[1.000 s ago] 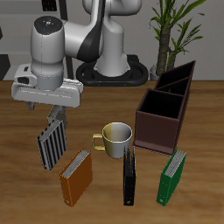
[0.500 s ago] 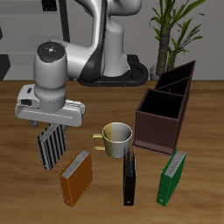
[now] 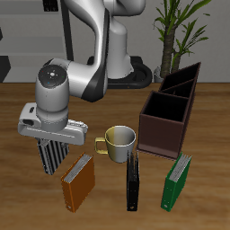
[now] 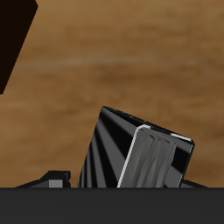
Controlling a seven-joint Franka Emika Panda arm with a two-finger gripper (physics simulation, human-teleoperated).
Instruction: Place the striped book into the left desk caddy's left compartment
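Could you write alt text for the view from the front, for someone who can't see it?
A robot arm's gripper hangs right over a striped book standing on a wooden table. Nearby stand an orange book, a mug, a black book, a green book and a dark desk caddy.

My gripper (image 3: 54,142) sits directly over the striped book (image 3: 52,157), which stands upright near the table's (image 3: 216,117) mid-depth. Orange book (image 3: 78,181) just beside it, nearer the front edge. Mug (image 3: 119,141) beside the striped book, toward the caddy. Desk caddy (image 3: 169,112) well apart, farther back. Black book (image 3: 133,182) in front of the mug; green book (image 3: 178,182) in front of the caddy.
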